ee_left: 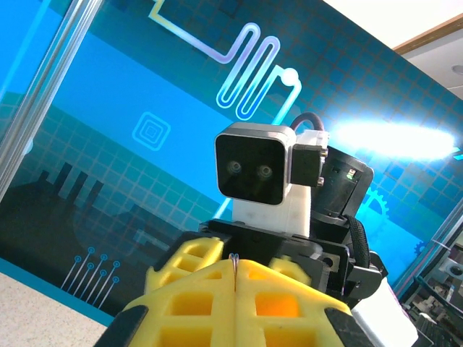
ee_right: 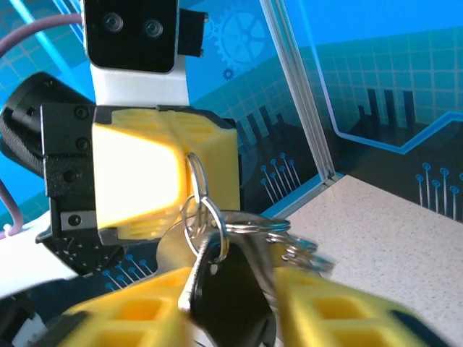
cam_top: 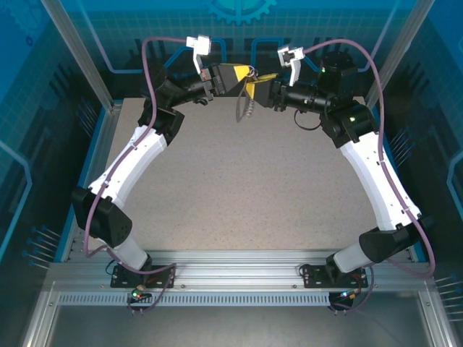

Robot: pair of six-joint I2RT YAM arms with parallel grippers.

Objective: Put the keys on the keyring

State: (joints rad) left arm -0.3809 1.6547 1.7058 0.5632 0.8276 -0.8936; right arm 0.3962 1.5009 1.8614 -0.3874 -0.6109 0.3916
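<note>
High at the back of the table my two grippers meet tip to tip. My left gripper (cam_top: 246,73) (ee_left: 235,262) is shut, and a thin silvery ring (ee_right: 195,172) of the keyring is pinched in the seam of its yellow pads (ee_right: 145,173). More rings and chain links (ee_right: 300,249) trail off it. A grey part of the keyring (cam_top: 244,107) dangles below the grippers. The keys (ee_right: 228,300), with a black head and a metal blade, sit between the yellow fingers of my right gripper (cam_top: 253,87) (ee_right: 231,293), which close on them just below the pinched ring.
The speckled table (cam_top: 239,188) lies well below both grippers. Blue printed walls with aluminium posts (ee_right: 300,108) enclose the back and sides. The right wrist's camera housing (ee_left: 253,170) faces the left wrist at close range.
</note>
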